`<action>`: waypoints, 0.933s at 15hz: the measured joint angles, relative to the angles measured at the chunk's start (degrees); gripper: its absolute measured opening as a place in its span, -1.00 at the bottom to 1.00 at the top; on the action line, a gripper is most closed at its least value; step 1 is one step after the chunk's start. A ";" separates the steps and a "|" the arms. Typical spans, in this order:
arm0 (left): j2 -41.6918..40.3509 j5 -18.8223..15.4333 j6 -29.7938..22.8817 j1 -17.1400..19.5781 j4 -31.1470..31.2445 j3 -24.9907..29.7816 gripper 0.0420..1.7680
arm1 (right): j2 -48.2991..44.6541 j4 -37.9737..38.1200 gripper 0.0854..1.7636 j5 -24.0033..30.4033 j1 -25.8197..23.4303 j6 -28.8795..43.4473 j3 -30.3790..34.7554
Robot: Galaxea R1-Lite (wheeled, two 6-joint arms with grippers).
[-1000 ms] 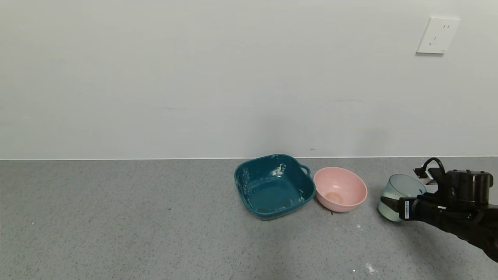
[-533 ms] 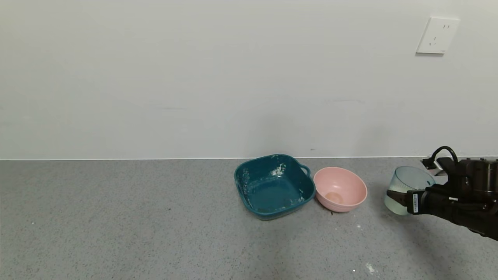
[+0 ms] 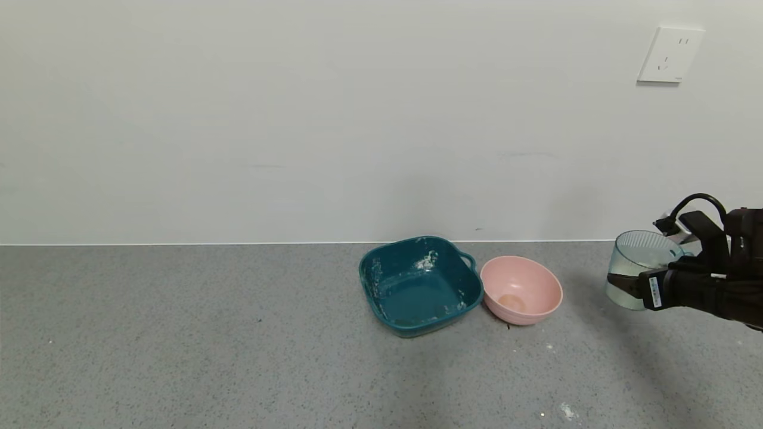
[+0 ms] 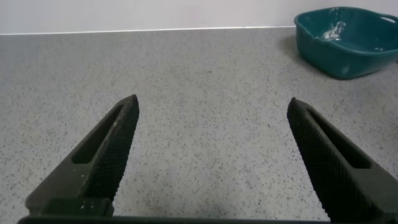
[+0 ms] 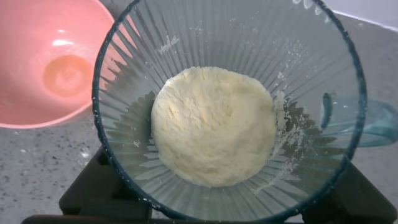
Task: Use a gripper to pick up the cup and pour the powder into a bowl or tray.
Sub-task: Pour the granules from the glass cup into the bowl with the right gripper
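Note:
My right gripper (image 3: 641, 286) is shut on the ribbed pale blue-green cup (image 3: 636, 268) and holds it upright above the counter, to the right of the pink bowl (image 3: 521, 289). In the right wrist view the cup (image 5: 323, 149) fills the frame, with a heap of cream powder (image 5: 212, 126) in its bottom and the pink bowl (image 5: 43, 62) beside it. The bowl holds no powder, only a tan mark at its bottom. My left gripper (image 4: 212, 106) is open over bare counter, away from the cup.
A square dark teal dish (image 3: 419, 285) with white smears stands just left of the pink bowl, also seen in the left wrist view (image 4: 345, 40). The grey speckled counter (image 3: 179, 333) runs back to a white wall with an outlet (image 3: 670, 53). Specks of spilled powder (image 3: 566, 410) lie near the front.
My right gripper has lifted the cup off the counter, up and a little to the right. The bowl and the dish have not moved.

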 joint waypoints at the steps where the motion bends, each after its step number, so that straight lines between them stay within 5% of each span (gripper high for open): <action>1: 0.00 0.00 -0.01 0.00 0.01 0.00 0.94 | -0.13 1.77 0.50 -0.57 0.02 -2.34 -1.27; 14: 0.00 0.00 -0.01 0.00 0.04 0.00 0.94 | 0.78 7.14 0.50 -9.28 5.50 -23.27 -10.17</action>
